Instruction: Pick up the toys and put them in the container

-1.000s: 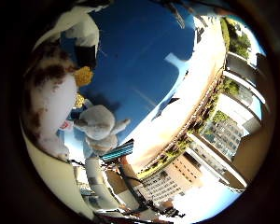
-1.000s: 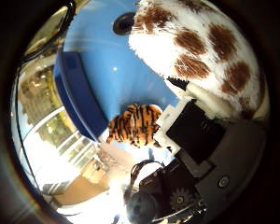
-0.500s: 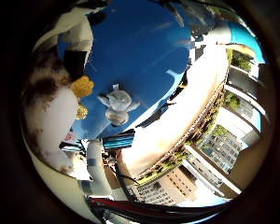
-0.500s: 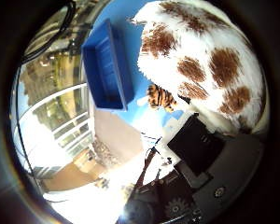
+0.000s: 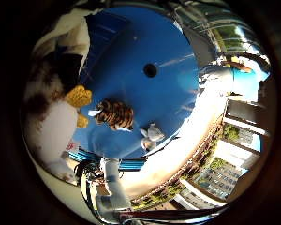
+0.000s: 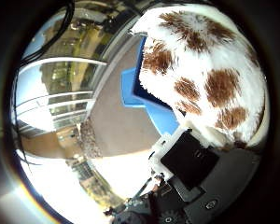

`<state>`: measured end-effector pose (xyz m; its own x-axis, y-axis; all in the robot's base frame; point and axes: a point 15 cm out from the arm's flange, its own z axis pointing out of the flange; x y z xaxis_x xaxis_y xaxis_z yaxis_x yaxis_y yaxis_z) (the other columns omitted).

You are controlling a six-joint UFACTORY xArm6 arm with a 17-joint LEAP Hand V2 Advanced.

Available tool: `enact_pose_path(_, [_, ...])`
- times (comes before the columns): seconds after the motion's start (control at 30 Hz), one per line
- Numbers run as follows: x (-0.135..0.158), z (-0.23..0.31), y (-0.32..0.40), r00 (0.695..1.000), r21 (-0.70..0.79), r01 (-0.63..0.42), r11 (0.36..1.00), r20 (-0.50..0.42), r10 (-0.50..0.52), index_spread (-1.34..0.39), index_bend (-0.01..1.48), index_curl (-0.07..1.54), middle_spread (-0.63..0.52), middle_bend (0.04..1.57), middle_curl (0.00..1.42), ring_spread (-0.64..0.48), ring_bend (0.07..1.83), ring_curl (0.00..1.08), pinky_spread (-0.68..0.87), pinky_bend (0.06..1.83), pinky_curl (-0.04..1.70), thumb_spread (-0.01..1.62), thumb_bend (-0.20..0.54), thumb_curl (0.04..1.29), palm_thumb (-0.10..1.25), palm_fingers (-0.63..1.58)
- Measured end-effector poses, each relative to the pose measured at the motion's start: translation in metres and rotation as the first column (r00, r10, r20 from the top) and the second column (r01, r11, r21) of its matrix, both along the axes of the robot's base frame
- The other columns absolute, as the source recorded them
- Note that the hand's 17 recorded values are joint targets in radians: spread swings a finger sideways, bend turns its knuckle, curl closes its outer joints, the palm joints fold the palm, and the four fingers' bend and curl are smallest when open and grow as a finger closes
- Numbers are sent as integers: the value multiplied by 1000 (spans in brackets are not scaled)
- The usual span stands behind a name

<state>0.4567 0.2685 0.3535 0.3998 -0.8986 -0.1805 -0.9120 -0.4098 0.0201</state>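
Observation:
A white plush toy with brown spots (image 6: pixel 205 79) fills much of the thumb side view and lies against my palm. Its yellow parts (image 5: pixel 78 96) show in the little finger side view. My right hand (image 6: pixel 189 161) is curled around it and holds it well above the round blue table (image 5: pixel 168 98). On the table lie a striped tiger toy (image 5: pixel 114 115) and a small grey toy (image 5: pixel 152 133), close together. The blue container (image 6: pixel 130 88) shows partly behind the spotted plush.
The table has a dark hole (image 5: pixel 150 70) near its middle. Pale floor (image 6: pixel 116 121) surrounds the table, and windows and railings (image 6: pixel 60 93) stand beyond it. One white finger (image 5: pixel 112 187) reaches in beside the table's edge.
The whole view has shifted and the table looks smaller, so the hand has risen with the spotted plush. The tiger toy now shows in the little finger side view.

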Motion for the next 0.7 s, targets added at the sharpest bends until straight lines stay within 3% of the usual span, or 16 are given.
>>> enact_pose_path(0.17, [11, -32, 51, 999, 27, -37, 999, 39, 36, -710, 1120, 194, -167, 1030, 968, 61, 1295, 677, 304, 1051, 964, 1169, -25, 646, 824, 694])
enact_pose_path(0.27, [13, -50, 65, 998, 24, -51, 998, 35, 50, -520, 951, 178, -138, 820, 874, 118, 1222, 652, 346, 1049, 958, 1151, -33, 626, 803, 321])
enact_pose_path(0.33, [16, -60, 68, 998, 20, -50, 999, 29, 49, -411, 824, 170, -86, 593, 750, 177, 1089, 587, 393, 1022, 916, 1133, -33, 607, 787, 22])
enact_pose_path(0.43, [18, -69, 66, 998, 15, -54, 998, 19, 54, -390, 683, 145, -32, 415, 625, 229, 870, 464, 434, 969, 842, 1111, -38, 587, 761, -167])
enact_pose_path(0.53, [23, -73, 58, 999, 11, -48, 999, 13, 48, -405, 501, 132, 41, 258, 518, 272, 670, 369, 470, 875, 758, 1084, -39, 557, 734, -177])
enact_pose_path(0.7, [32, -61, 34, 1000, 14, -22, 1000, 16, 22, -416, 345, 136, 96, 155, 439, 300, 553, 321, 499, 783, 681, 1073, -41, 516, 703, -117])
